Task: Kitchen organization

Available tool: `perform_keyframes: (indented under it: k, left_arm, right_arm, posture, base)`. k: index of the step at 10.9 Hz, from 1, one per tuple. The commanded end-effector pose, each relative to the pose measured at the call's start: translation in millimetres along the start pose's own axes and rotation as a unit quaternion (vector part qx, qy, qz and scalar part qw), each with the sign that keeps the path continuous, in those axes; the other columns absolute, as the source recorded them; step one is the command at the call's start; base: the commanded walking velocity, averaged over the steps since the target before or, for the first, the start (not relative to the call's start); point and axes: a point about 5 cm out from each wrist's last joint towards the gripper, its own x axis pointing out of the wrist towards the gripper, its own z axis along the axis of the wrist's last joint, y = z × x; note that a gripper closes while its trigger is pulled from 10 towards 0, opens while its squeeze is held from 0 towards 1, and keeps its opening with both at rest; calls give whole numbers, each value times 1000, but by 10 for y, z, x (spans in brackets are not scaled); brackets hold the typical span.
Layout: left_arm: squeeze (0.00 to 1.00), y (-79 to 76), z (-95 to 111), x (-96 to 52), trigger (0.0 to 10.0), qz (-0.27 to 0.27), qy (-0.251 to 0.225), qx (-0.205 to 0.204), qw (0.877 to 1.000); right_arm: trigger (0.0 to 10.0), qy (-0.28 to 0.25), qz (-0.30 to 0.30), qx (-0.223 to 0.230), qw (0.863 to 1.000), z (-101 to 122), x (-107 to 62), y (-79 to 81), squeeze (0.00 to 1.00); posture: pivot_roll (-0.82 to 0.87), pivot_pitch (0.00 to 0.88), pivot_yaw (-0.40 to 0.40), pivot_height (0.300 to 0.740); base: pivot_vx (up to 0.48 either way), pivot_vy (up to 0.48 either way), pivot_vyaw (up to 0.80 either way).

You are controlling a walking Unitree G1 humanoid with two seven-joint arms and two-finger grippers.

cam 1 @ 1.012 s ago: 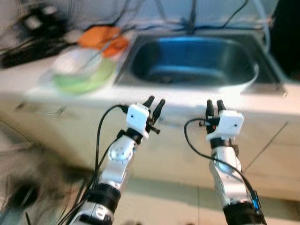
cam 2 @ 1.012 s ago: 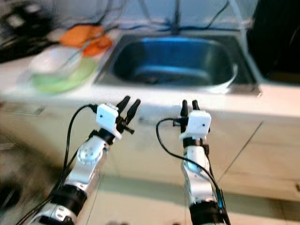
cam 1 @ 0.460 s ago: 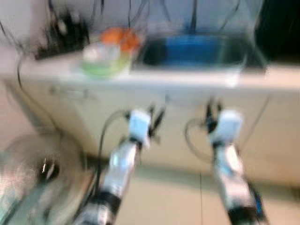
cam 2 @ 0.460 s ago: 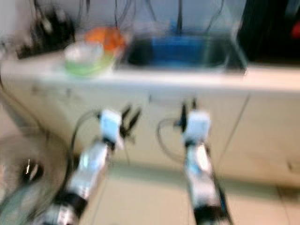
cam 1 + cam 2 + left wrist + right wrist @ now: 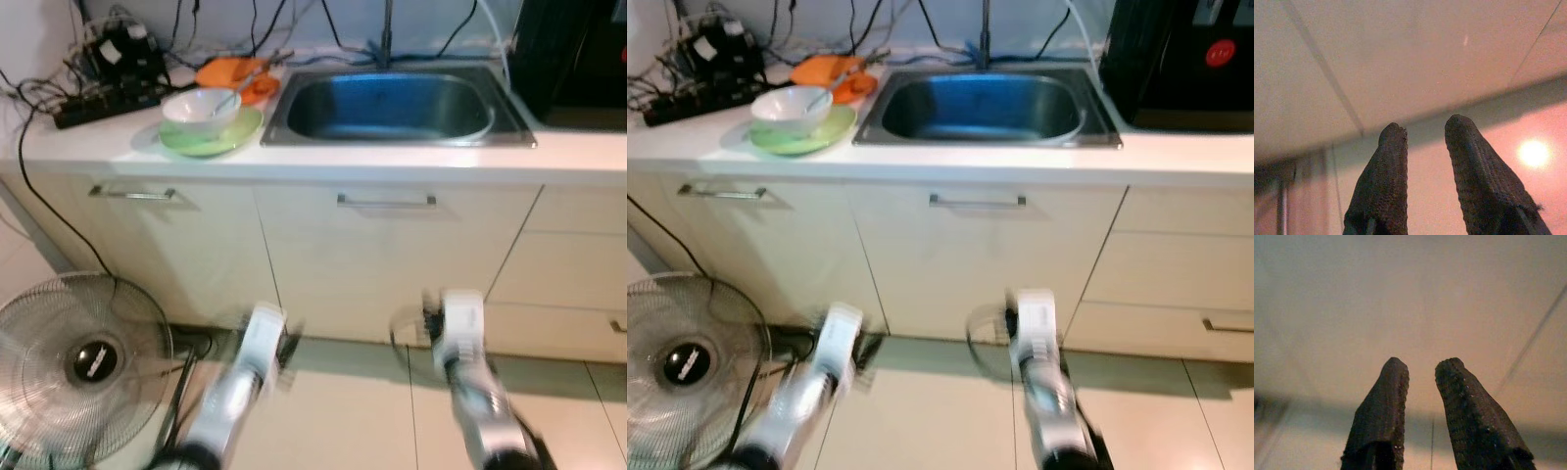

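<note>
The left hand [image 5: 1422,147] and the right hand [image 5: 1420,377] both hang low in front of the cabinets, each with its two black fingers parted by a narrow gap and nothing between them. In the head views the arms are smeared by motion, down near the tiled floor [image 5: 333,411]. A second ago both hands were raised close under the front edge of the desk, right before the sink; now they have dropped and the whole scene sits farther off, so the robot has backed away and lowered its arms.

Out from the hands, the cabinet fronts [image 5: 382,264] show three bar handles, closed. Above, on the desk [image 5: 411,162], the steel sink [image 5: 392,103] lies in the middle. Left of it a white bowl [image 5: 201,106] with a utensil in it rests on a green plate [image 5: 217,137], and behind those lies an orange item [image 5: 235,73]. A power strip with a tangle of cables [image 5: 108,73] is at the far left, a dark appliance [image 5: 1176,59] at the far right. A floor fan [image 5: 83,357] stands on the floor at left.

My reading is that the retreat puts every dish out of reach: nothing is grasped, and the robot would have to step in again before any tidying can start.
</note>
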Motion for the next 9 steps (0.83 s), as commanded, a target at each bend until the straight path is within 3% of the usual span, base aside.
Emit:
perform_keyframes:
  k: [1,2,4,9]
  left_arm:
    - [0,69,-242,-97,10000,23,60,-8,998]
    - [0,79,-462,-202,10000,33,106,-28,993]
    - [0,134,-791,-408,10000,77,177,-59,980]
    - [0,161,-793,-404,10000,89,192,-55,976]
  right_arm:
    - [10000,75,10,12,997,-301,-113,6,0]
    - [10000,151,17,23,988,-605,-278,-3,0]
    - [10000,245,3,21,969,-987,-568,-53,0]
    - [10000,251,14,22,968,-1007,-580,-17,0]
  posture:
    - [-9,39,105,740]
    - [-3,34,105,740]
    - [8,26,103,740]
    - [8,42,105,740]
  base:
    - [0,0,0]
    - [0,0,0]
    - [0,0,0]
    - [230,0,0]
